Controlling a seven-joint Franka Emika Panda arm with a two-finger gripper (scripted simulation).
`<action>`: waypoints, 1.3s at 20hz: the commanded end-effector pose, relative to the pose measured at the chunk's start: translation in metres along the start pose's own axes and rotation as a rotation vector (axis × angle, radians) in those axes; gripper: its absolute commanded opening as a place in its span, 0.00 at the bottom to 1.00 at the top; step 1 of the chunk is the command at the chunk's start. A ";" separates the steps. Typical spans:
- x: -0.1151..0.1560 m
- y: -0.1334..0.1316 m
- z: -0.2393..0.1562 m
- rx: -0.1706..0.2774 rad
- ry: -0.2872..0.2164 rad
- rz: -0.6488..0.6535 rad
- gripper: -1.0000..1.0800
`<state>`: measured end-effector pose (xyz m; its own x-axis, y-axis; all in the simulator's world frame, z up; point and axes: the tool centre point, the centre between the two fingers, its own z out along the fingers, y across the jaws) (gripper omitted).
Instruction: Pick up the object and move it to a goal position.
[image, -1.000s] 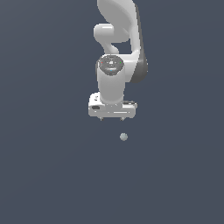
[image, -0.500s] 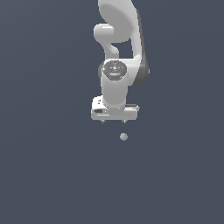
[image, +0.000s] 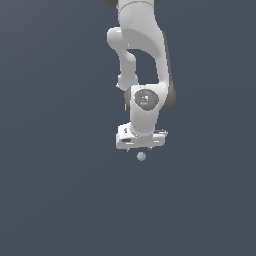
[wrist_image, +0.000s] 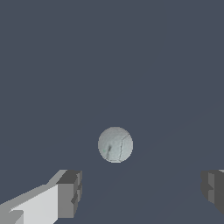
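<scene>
The small grey-green ball (image: 141, 156) lies on the plain dark surface (image: 55, 190), just under the gripper (image: 141, 148) and not yet touched by it. In the wrist view the ball (wrist_image: 115, 145) sits ahead of the gap between the two fingertips (wrist_image: 70, 192), nearer the one on the white finger than the other, and clear of both. The jaws stand wide apart, with nothing between them.

Compared with a second ago, the hand has come down and shifted a little towards the exterior view's right, so the gap between gripper and ball, plain earlier, has nearly closed in the exterior view. The ball itself has not moved from its spot.

This reads as the end of the approach: the hand is roughly lined up over the ball and descending, but the grasp is not made. A little more lowering, and perhaps a small centring correction, seems needed before the fingers can close around so small and round a thing, which could easily roll away if nudged by one pad first.
</scene>
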<state>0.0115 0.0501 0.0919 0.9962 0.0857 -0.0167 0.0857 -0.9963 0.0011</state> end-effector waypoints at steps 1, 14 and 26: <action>0.004 -0.008 0.011 0.000 0.009 -0.020 0.96; 0.005 -0.015 0.032 0.001 0.015 -0.037 0.96; 0.007 -0.016 0.071 0.001 0.016 -0.039 0.96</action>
<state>0.0150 0.0661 0.0217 0.9922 0.1244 -0.0019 0.1244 -0.9922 -0.0001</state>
